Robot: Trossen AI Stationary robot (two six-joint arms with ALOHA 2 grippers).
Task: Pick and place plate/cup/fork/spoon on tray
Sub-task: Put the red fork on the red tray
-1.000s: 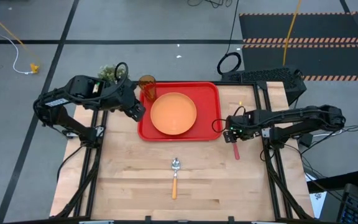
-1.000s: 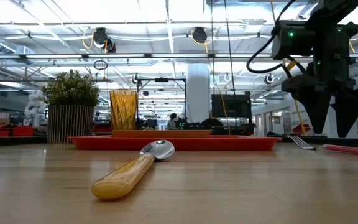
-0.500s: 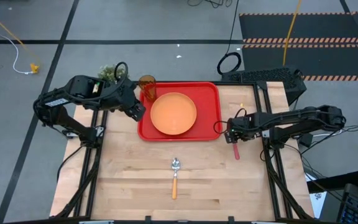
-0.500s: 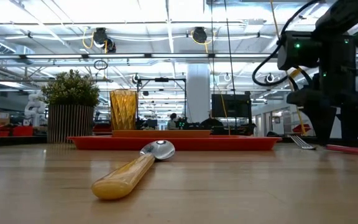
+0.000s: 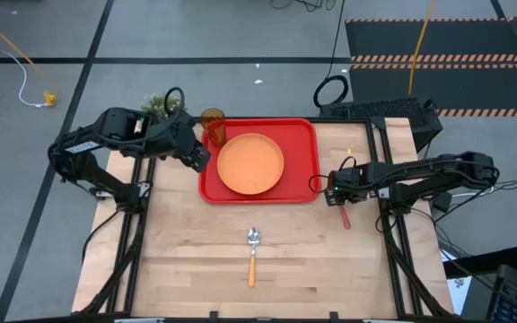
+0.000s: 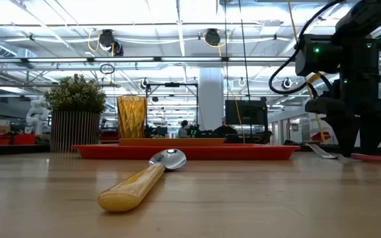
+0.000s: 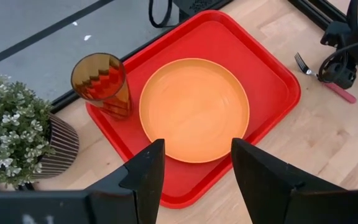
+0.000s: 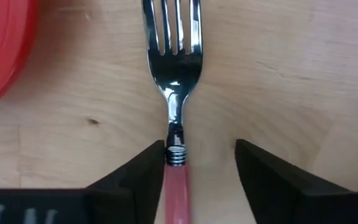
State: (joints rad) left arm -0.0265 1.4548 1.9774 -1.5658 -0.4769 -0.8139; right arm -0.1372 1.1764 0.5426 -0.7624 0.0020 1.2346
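The red tray [image 5: 305, 135] lies at the table's far middle. The orange plate [image 5: 250, 163] rests in it, and the amber cup [image 5: 212, 126] stands upright in its far left corner. The spoon [image 5: 252, 256] lies on the table in front of the tray. The fork [image 8: 175, 74] lies on the table to the right of the tray, its red-pink handle [image 5: 345, 218] toward the near edge. My right gripper [image 8: 197, 158] is open and low over the fork, one finger on each side of it. My left gripper [image 7: 197, 177] is open and empty above the tray's left edge. My right gripper points down with its fingers across the fork, standing on either side of the place where the metal neck meets the pink handle [image 8: 176, 155]. One finger [image 8: 154, 162] is right beside the neck; I cannot tell whether it touches. The fork lies flat on the table.
A potted green plant [image 5: 157, 105] stands on the table's far left corner, beside the cup. Bare wood lies around the spoon and along the table's near half. The tray's right rim [image 8: 5, 56] is close to my right gripper.
My right gripper has gone down toward the fork until its fingers are close to the table on either side of the fork. The spoon, plate and cup have stayed where they were, but the fork's handle end has shifted a little to the right.
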